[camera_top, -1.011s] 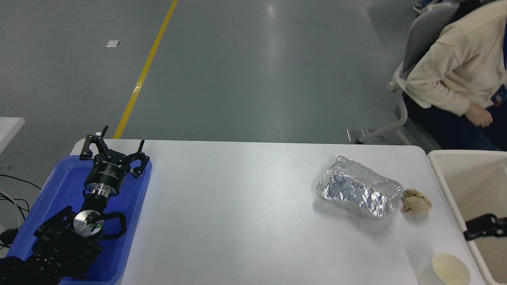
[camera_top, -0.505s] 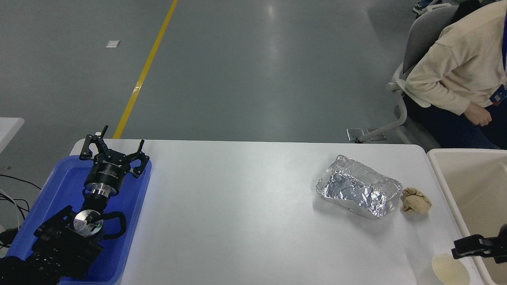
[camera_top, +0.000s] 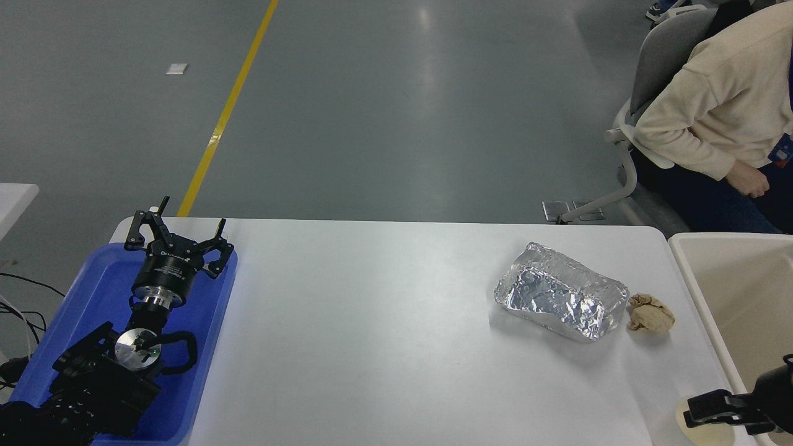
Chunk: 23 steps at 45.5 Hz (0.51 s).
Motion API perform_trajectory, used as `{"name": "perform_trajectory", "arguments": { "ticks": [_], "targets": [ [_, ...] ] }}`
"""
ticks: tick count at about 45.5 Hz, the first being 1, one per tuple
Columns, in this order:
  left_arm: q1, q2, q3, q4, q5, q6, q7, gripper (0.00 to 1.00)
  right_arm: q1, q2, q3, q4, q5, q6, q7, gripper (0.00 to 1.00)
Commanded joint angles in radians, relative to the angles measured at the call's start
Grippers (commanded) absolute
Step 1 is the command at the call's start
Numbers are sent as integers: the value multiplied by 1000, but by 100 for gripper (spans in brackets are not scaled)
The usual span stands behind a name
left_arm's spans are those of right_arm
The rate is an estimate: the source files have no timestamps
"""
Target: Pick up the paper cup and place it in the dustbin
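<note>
The paper cup (camera_top: 711, 437), small and cream-white, stands at the table's near right corner, cut off by the picture's bottom edge. My right gripper (camera_top: 695, 412) comes in from the right edge and hangs directly over the cup's rim, hiding part of it. Just to the right of the cup stands the dustbin (camera_top: 737, 285), a large beige bin whose inside looks bare where it shows. My left gripper (camera_top: 178, 234) is parked at the lower left over a blue tray, open and holding nothing.
A crinkled silver foil tray (camera_top: 560, 300) and a crumpled tan paper wad (camera_top: 650, 313) lie on the white table (camera_top: 372, 322) beyond the cup. The blue tray (camera_top: 93, 297) sits at the left edge. A person in a cream top (camera_top: 725, 105) sits at the far right.
My right gripper has come down and leftward from over the dustbin's near wall to above the paper cup. The left arm has stayed still, and the person has shifted slightly.
</note>
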<state>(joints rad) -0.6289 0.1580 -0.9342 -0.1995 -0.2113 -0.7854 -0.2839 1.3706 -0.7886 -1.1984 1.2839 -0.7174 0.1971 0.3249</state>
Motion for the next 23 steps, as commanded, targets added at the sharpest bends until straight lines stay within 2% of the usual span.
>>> {"name": "perform_trajectory", "arguments": {
  "ticks": [1,2,7,23],
  "targets": [
    [0,0,0,0,0,0,0,100,-27,-15,11,-3,96,1,-18,3],
    [0,0,0,0,1,0,0,100,-25,-21,11,-3,119,2,-18,0],
    [0,0,0,2,0,0,0,100,-21,-27,11,-2,206,7,-18,0],
    [0,0,0,0,0,0,0,100,-16,-20,22,0,216,10,-18,0]
  ]
}}
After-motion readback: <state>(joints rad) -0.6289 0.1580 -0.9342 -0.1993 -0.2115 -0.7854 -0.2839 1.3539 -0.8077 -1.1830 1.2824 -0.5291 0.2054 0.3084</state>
